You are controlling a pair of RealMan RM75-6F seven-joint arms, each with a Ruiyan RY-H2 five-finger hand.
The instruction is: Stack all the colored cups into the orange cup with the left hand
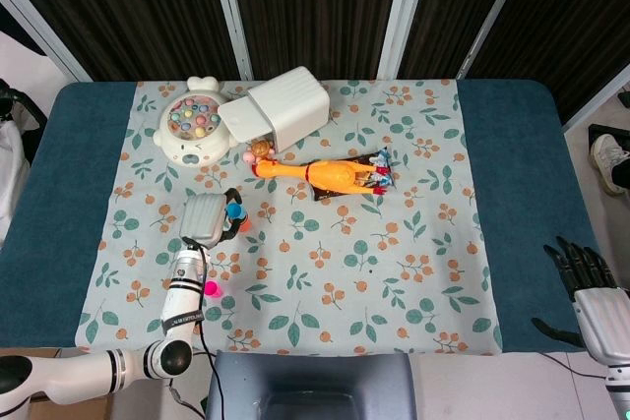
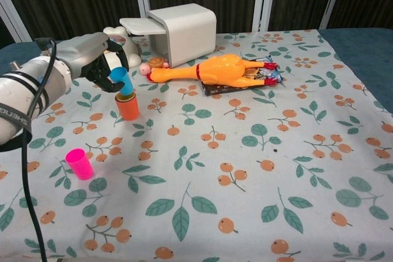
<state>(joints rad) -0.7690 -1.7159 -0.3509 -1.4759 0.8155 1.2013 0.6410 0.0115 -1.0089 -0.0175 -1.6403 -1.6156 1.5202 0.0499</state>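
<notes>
The orange cup [image 2: 128,108] stands upright on the leaf-print cloth, left of centre. My left hand [image 2: 101,65] holds a blue cup [image 2: 123,81] with its bottom dipping into the orange cup's mouth. In the head view the left hand [image 1: 205,218] covers most of the orange cup [image 1: 242,224], and the blue cup [image 1: 234,210] peeks out beside it. A pink cup [image 2: 79,163] stands alone nearer the front left; in the head view the pink cup [image 1: 211,288] sits beside my forearm. My right hand [image 1: 588,292] hangs off the table's right edge, fingers apart and holding nothing.
A yellow rubber chicken [image 2: 216,70] lies on a dark packet behind the cups. A tipped white bin [image 2: 182,25] and a white fishing toy [image 2: 100,51] stand at the back left. Blue table [image 1: 512,145] shows around the cloth.
</notes>
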